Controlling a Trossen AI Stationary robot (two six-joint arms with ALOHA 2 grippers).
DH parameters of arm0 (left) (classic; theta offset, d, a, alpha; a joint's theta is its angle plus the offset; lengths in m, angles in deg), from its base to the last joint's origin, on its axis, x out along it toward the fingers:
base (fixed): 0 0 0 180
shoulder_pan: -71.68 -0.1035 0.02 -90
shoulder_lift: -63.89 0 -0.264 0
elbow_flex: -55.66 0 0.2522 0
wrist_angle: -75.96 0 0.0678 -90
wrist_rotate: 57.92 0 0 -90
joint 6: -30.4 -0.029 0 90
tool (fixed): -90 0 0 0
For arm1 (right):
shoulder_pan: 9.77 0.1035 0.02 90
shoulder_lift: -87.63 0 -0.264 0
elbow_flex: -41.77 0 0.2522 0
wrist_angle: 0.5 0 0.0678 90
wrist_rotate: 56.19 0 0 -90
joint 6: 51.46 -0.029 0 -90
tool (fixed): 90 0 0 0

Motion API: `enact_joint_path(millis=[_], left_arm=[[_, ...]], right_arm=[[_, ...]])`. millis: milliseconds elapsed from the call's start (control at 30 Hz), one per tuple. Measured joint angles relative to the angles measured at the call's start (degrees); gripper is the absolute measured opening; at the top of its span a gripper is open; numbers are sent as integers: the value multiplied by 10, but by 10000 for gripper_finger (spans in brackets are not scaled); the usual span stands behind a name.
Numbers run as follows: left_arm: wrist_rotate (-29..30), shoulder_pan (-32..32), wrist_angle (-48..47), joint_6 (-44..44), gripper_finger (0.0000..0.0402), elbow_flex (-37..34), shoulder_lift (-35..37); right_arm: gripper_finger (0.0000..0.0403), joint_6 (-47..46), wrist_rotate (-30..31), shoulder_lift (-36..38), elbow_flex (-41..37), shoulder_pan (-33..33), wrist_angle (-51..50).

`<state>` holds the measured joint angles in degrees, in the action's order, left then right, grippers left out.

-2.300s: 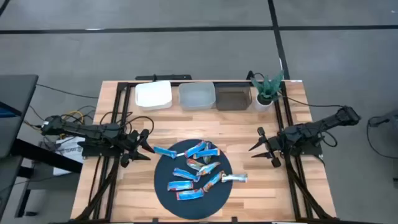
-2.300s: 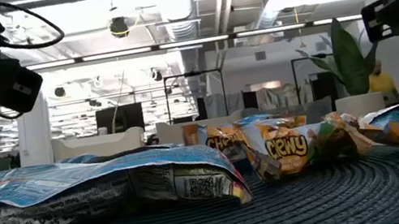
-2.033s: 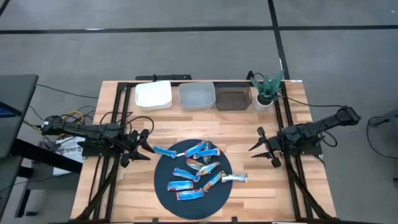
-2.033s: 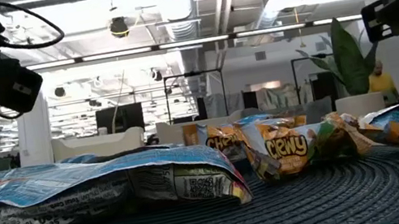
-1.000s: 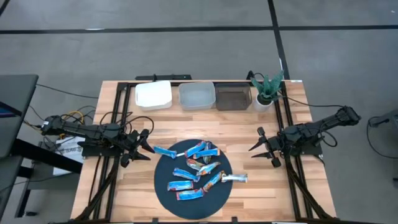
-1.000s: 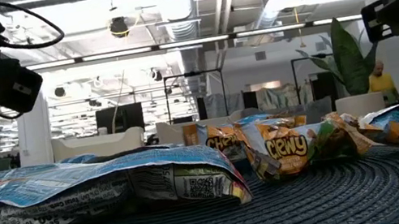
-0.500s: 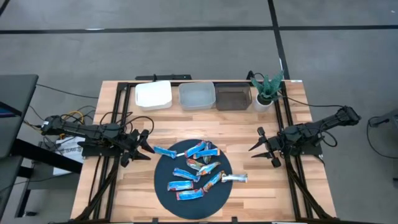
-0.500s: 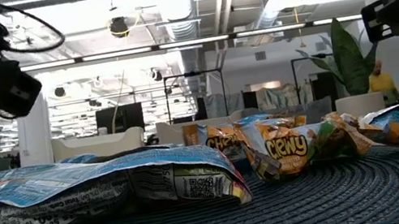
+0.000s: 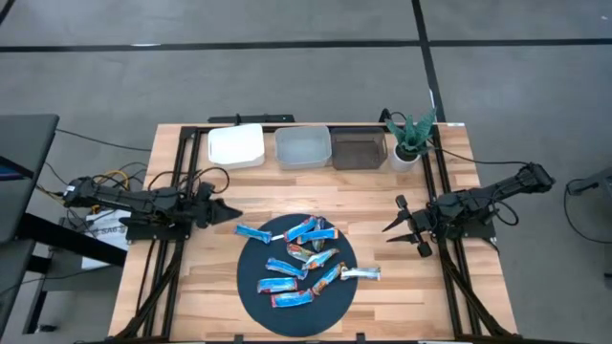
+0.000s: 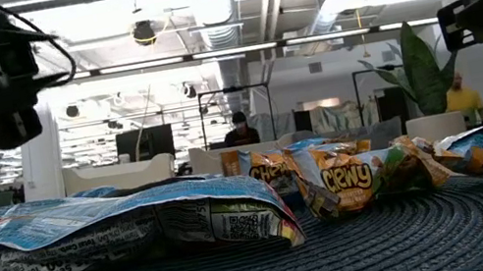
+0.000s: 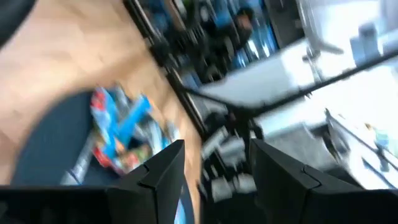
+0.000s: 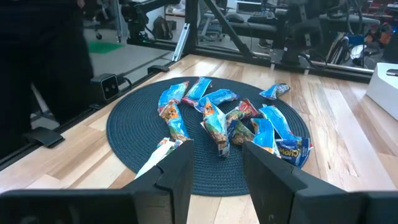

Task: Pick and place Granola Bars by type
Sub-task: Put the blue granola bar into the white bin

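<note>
The granola bars (image 9: pixel 301 260) lie in a loose heap on a round dark woven mat (image 9: pixel 251 279). Most are bright blue, and some near the middle are brown-orange (image 12: pixel 219 127). One blue bar (image 9: pixel 251 232) lies at the mat's left edge, and a silvery-white one (image 9: pixel 362 274) lies at its right edge. My left gripper (image 9: pixel 232 216) hovers open just left of the mat; its wrist view (image 11: pixel 214 180) is blurred. My right gripper (image 9: pixel 400 227) waits open to the right of the mat, and in its wrist view (image 12: pixel 217 174) it points at the heap.
Along the table's far edge stand a white tray (image 9: pixel 236 146), a clear bin (image 9: pixel 303 147), a dark bin (image 9: pixel 357 150) and a small potted plant (image 9: pixel 410 139). Bare wood lies between these and the mat. Black frame rails (image 9: pixel 191 182) run along both table sides.
My left gripper has rolled about its wrist, so its two fingers no longer show splayed side by side from above. It has shifted slightly toward the table's far edge. The right arm and the bars have kept still.
</note>
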<state>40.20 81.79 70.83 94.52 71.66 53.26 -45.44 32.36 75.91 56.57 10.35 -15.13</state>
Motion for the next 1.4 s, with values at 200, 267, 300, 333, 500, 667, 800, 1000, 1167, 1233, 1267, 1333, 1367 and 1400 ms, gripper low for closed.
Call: enact_joint_path(millis=[200,267,300,333,500,667,800,1000,1167,1233,1267,1333,1367,1400], left_arm=[[29,0,75,-71,174,5,0],[38,0,72,-71,174,24,-1],[45,0,60,-76,174,39,-4],[52,0,42,-83,174,55,-8],[106,0,-46,-107,174,131,-51],[130,0,-52,-115,174,183,-116],[146,0,-54,-126,174,207,-167],[164,0,-50,-119,174,228,-228],[166,0,-47,-82,174,238,-253],[166,0,-48,-75,174,241,-258],[166,0,-47,-75,174,242,-259],[166,0,-47,-75,174,242,-259],[166,0,-47,-75,174,242,-259],[166,0,-47,-75,174,242,-259]], right_arm=[[131,0,0,0,0,0,0],[131,8,3,0,0,0,0],[131,15,8,0,0,0,0],[131,17,10,0,0,0,0],[131,19,15,0,0,0,20],[131,-62,16,0,0,-7,142],[131,-253,19,0,0,-19,252],[131,-495,19,0,0,-33,380],[131,-556,31,0,0,-45,440],[131,-560,36,0,0,-46,451],[131,-562,49,0,0,-46,455],[131,-564,85,0,0,-46,456],[131,-565,102,0,0,-47,455],[131,-565,120,0,0,-49,455]])
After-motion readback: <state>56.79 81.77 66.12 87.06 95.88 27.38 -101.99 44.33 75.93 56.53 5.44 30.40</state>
